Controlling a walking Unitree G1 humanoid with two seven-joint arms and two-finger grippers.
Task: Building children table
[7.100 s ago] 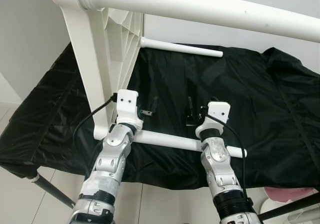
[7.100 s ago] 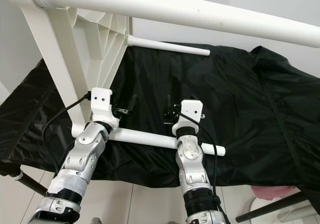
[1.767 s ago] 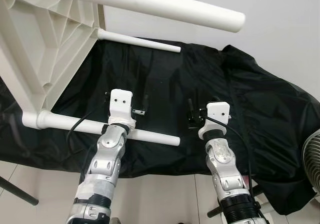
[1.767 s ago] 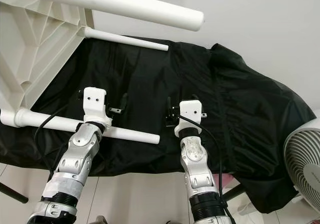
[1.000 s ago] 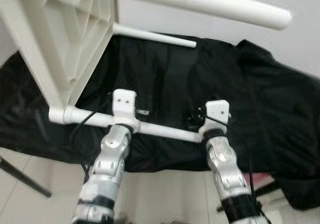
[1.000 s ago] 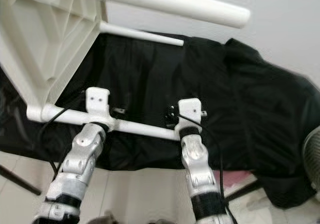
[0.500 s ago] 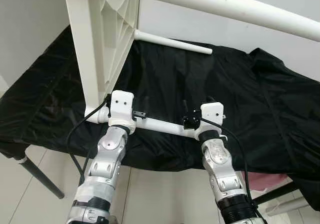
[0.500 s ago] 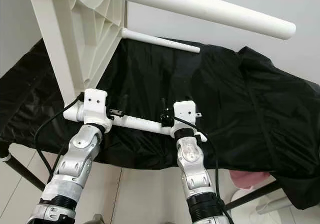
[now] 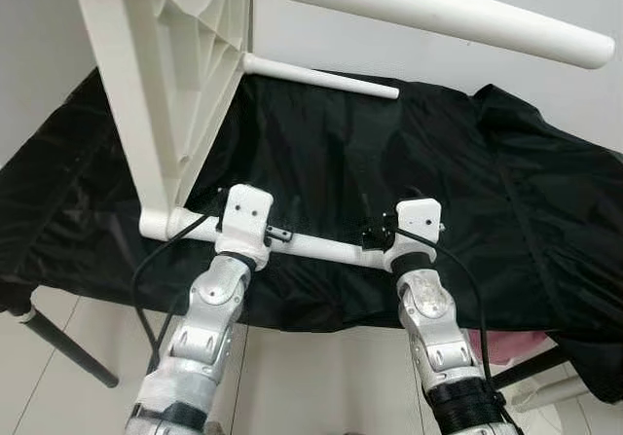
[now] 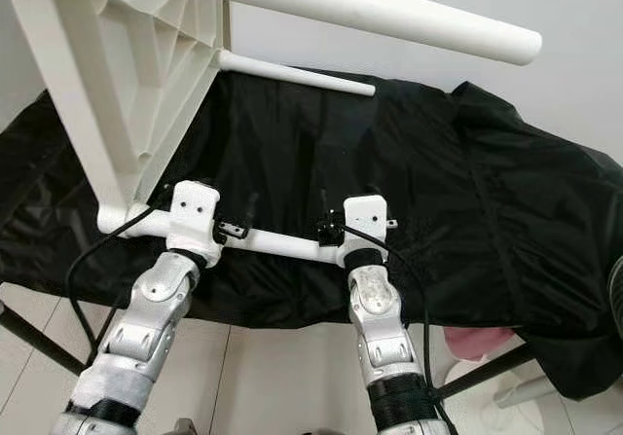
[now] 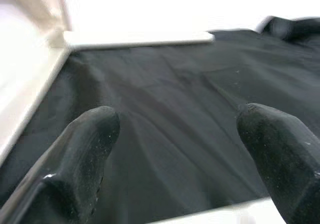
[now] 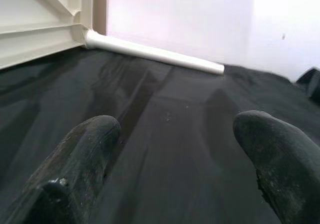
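— Black cloth covers the bench, and the white tabletop stands on edge at the left, legs jutting across.

— Left gripper and right gripper?

— Both spread wide, gripping nothing, sitting over the near leg. I'd close evenly on that leg and keep it level, so the top doesn't tip.

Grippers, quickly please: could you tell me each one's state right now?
Left gripper: open, beside the table leg.
Right gripper: open, at that leg's free end.
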